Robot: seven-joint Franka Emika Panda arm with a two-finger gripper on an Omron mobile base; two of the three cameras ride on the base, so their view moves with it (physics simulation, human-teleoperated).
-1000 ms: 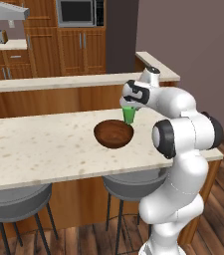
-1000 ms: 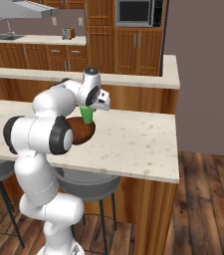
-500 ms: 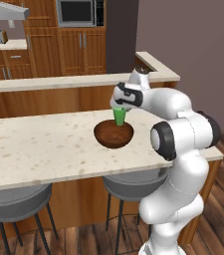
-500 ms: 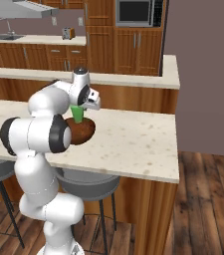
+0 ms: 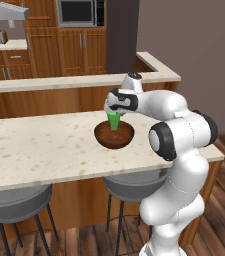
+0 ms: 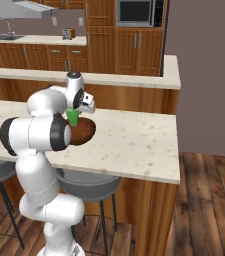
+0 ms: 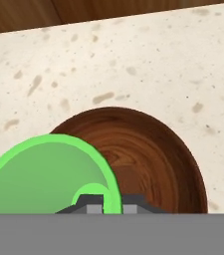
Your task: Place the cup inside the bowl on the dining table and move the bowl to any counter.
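Fingers pinch the rim of the cup, one on each side of its wall. Gripper points down from the bent arm. Upright, mouth up, the cup hangs low over the bowl, mid-width on the dining table, open slab all around.

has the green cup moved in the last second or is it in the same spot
Yes. Held by the gripper, the green cup has shifted left and lower in the left base view: from the wooden bowl's right rim to over its middle.
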